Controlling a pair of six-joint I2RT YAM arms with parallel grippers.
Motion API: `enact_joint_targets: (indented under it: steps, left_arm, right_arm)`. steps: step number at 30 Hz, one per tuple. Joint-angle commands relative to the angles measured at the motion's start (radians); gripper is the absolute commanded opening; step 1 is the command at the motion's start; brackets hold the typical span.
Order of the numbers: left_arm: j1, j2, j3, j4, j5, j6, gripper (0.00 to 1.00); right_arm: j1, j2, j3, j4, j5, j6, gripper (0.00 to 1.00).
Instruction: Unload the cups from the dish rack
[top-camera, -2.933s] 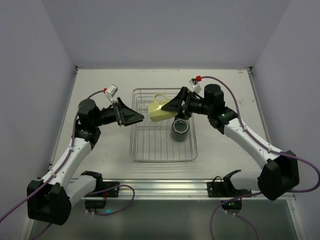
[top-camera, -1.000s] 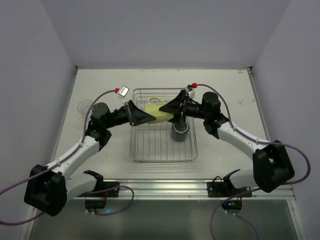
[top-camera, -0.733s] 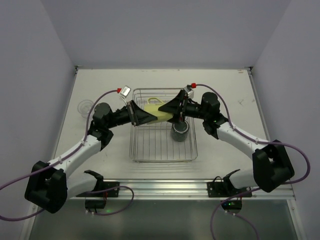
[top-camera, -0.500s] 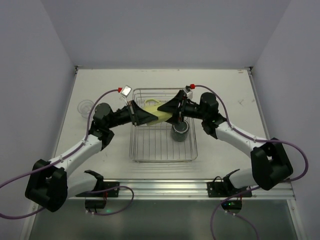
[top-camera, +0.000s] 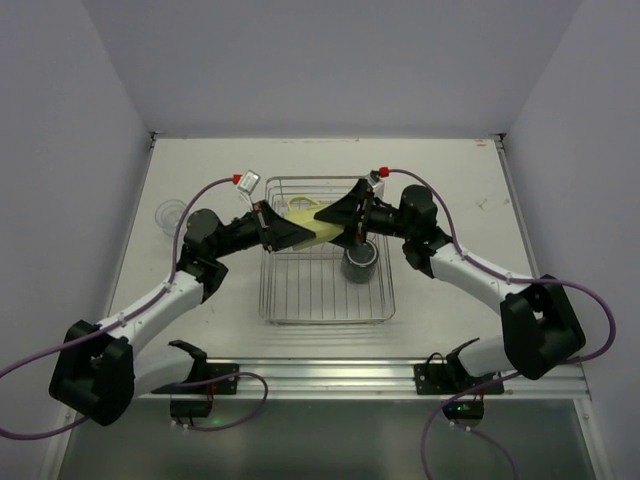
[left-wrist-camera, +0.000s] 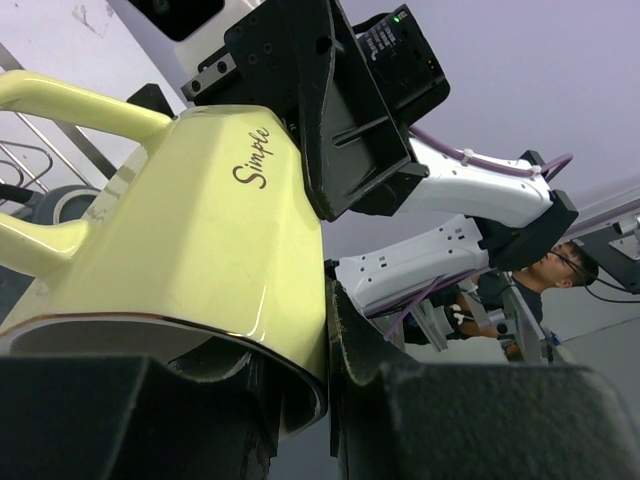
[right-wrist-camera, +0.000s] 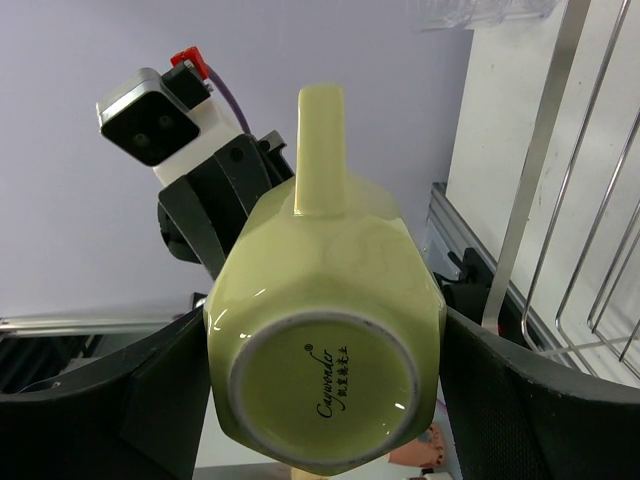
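Observation:
The pale yellow cup (top-camera: 312, 226) hangs on its side above the back of the dish rack (top-camera: 325, 296), held from both ends. My left gripper (top-camera: 297, 232) is shut on its rim, one finger inside the mouth and one outside (left-wrist-camera: 345, 330). The yellow cup (left-wrist-camera: 200, 250) fills the left half of the left wrist view. My right gripper (top-camera: 333, 220) is shut across the cup's body near its base (right-wrist-camera: 325, 385), with a finger (right-wrist-camera: 500, 400) pressed on each side. A dark mug (top-camera: 360, 262) stands in the rack's right part. A clear tumbler (top-camera: 170, 213) sits on the table at the left.
The rack's wire rim (right-wrist-camera: 540, 170) runs close beside the held cup in the right wrist view. Both arms reach inward over the rack and meet above its back half. Grey walls close in the table on three sides.
The left arm came in from the left and its jaws closed on the yellow cup's rim. The right gripper has kept its hold on the cup, almost in place.

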Motion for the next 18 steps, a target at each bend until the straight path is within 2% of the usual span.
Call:
enact_joint_targets:
  steps: [1,3,4,6,7,10,12,13,14,18]
  left_arm:
    - [-0.009,-0.023,0.001,-0.024,-0.044,0.018,0.00]
    - [-0.008,-0.035,0.000,-0.041,-0.043,0.022,0.00]
    - [-0.008,-0.038,0.000,-0.047,-0.040,0.025,0.00]
    - [-0.009,-0.044,0.001,-0.064,-0.037,0.033,0.00]
    - [-0.008,-0.047,-0.005,-0.066,-0.035,0.033,0.00]
    - [-0.008,-0.061,-0.011,-0.081,-0.029,0.041,0.00]
    - [-0.008,-0.073,-0.014,-0.086,-0.027,0.042,0.00]
    - [-0.008,-0.077,-0.015,-0.087,-0.023,0.042,0.00]
    - [-0.008,-0.081,-0.017,-0.089,-0.021,0.042,0.00]
    - [-0.008,-0.086,-0.022,-0.084,-0.014,0.039,0.00]
  right_arm:
    - [0.022,-0.047,0.026,0.113,-0.065,-0.019,0.15]
    - [0.021,-0.058,0.034,0.069,-0.057,-0.053,0.24]
    - [0.021,-0.061,0.041,0.058,-0.059,-0.064,0.36]
    - [0.021,-0.067,0.047,0.026,-0.060,-0.093,0.47]
    - [0.019,-0.070,0.057,0.017,-0.066,-0.102,0.57]
    - [0.019,-0.081,0.073,-0.040,-0.065,-0.147,0.78]
    - [0.019,-0.089,0.087,-0.075,-0.065,-0.174,0.83]
    - [0.019,-0.090,0.092,-0.077,-0.068,-0.177,0.90]
    - [0.019,-0.092,0.093,-0.077,-0.073,-0.184,0.93]
    - [0.018,-0.090,0.100,-0.077,-0.080,-0.191,0.99]
